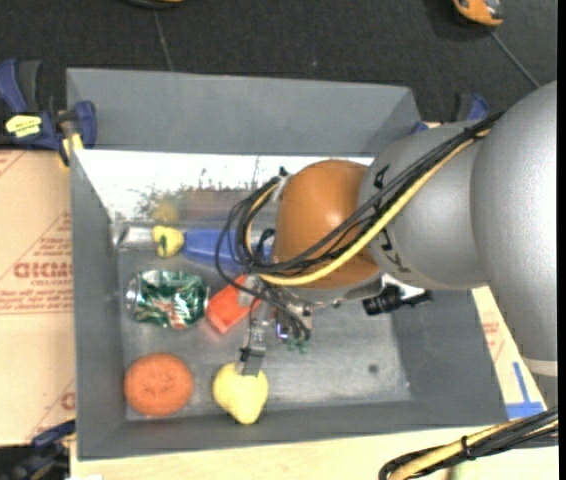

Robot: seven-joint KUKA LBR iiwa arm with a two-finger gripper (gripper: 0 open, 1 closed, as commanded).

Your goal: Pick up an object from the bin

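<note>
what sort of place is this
Probably a robotics lab's bin-picking test cell: a cabled robot arm reaches into a grey metal bin holding unrelated odds and ends, such as a crushed green soda can and an orange ball.

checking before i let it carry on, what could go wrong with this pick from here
1. The gripper sits at the top edge of the rounded yellow toy fruit, not over its middle, so the fruit may slip or roll aside.
2. The fruit lies close to the bin's near wall, which leaves little room there.
3. The orange-red block lies close beside the gripper and might get bumped.
</note>
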